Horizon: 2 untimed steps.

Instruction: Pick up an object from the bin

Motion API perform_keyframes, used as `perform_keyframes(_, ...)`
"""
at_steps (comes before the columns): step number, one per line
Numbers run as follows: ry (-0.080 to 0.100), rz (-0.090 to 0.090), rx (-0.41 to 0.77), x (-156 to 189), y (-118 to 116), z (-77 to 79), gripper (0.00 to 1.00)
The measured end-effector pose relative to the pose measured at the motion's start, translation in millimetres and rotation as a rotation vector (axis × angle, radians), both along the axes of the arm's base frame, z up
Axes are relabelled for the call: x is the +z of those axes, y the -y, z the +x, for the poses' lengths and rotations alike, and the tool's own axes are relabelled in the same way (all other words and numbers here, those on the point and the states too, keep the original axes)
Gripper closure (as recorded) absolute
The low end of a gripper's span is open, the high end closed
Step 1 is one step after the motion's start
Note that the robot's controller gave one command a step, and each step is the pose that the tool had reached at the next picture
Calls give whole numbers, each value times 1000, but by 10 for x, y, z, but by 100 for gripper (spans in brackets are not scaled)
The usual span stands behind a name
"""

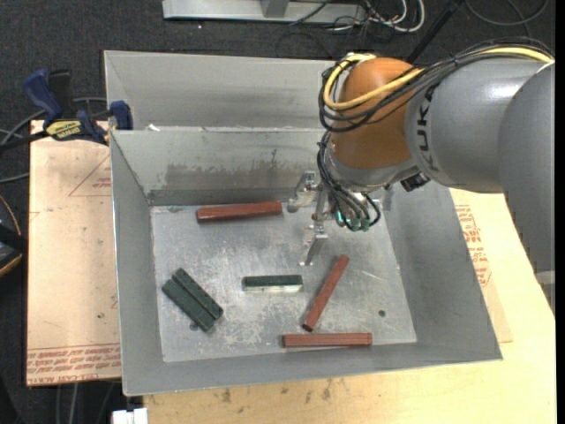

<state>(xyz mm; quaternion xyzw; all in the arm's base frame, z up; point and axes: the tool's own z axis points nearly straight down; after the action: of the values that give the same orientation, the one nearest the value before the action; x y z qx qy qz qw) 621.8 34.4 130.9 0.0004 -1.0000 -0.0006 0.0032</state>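
My gripper (311, 241) hangs over the bin's middle, under the orange wrist cover, with nothing seen in it. Just below it lies a short dark green bar (272, 282), flat on the floor. To its lower right a red-brown bar (325, 291) lies on a slant, its upper end close to the gripper's tip. Another red-brown bar (238, 211) lies to the gripper's left, along the foot of the back wall.
A third red-brown bar (327, 340) lies along the front edge of the floor. A dark green double block (192, 299) sits at the front left. The arm and its cables cover the bin's right back corner.
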Motion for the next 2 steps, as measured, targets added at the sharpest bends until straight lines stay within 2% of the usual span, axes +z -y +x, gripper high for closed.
perform_keyframes(1,8,0,0,48,1,19,0)
perform_keyframes(2,21,2,53,-494,18,-850,100)
